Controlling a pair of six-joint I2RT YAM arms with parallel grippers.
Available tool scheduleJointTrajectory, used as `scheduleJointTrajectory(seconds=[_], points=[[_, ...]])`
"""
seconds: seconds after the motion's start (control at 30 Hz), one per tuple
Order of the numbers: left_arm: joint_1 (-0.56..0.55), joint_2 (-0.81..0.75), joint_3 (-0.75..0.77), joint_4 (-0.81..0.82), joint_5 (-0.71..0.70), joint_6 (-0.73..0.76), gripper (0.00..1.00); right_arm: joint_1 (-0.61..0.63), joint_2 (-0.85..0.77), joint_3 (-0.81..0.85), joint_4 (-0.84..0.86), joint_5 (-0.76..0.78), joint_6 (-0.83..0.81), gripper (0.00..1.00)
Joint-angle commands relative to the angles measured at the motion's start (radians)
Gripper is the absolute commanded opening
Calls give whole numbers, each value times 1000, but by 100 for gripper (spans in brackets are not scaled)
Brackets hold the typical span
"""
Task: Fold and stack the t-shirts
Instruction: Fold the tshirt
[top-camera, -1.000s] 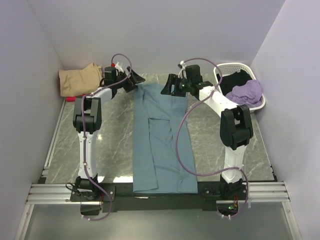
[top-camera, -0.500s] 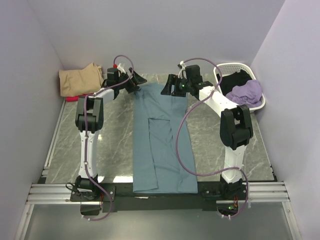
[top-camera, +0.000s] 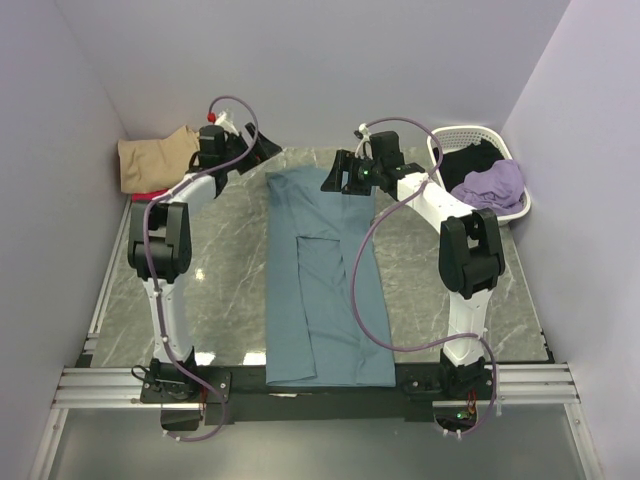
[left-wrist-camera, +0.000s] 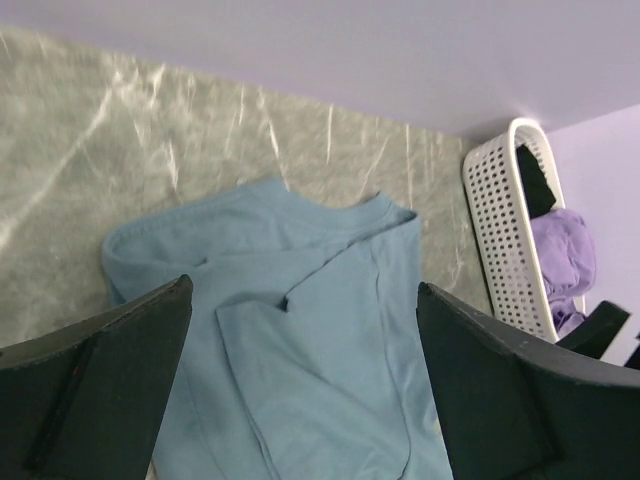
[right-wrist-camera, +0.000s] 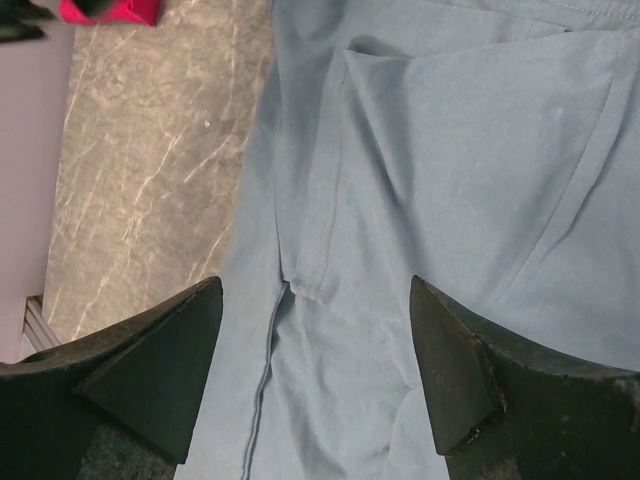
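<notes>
The teal t-shirt (top-camera: 320, 280) lies flat in the middle of the counter (top-camera: 230, 290). It is folded into a long narrow strip, with the sleeves turned in. The collar end is on the far side and the hem is at the near edge, between the two arm bases.

The left gripper (left-wrist-camera: 302, 288) hangs above the far left corner of the strip. Its jaws are spread wide and hold nothing. The right gripper (right-wrist-camera: 315, 285) is over the collar end, a little toward the right side, and its jaws are also wide apart and empty.

A tan shirt (top-camera: 155, 160) sits in the far left corner, with a bit of red cloth (top-camera: 148, 196) beside it. A lilac shirt (top-camera: 490, 185) and a black shirt (top-camera: 478, 158) wait in the basket (top-camera: 437, 150) on the right.

I think this cloth is light, soft and without any stiffness. It will sag and drag if it is lifted at one point only, and the loose inner flaps can slide open. The marble-like surface looks smooth, so the strip may slip rather than stay in place.

The best places to hold seem to be the two far corners, at the shoulders. Each pinch should go through all the layers near the folded edges. Then the collar end can go over toward the hem evenly.
</notes>
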Motion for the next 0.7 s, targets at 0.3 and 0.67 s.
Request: scheduleJointTrajectory(seconds=[0.3,0.67], points=[[0,7,44,-70,-51,53,99,-2,7,-3,12,0,-18,82],[-3,92,91,-83,4,28,99,-6,7,-11,10,6,-18,82]])
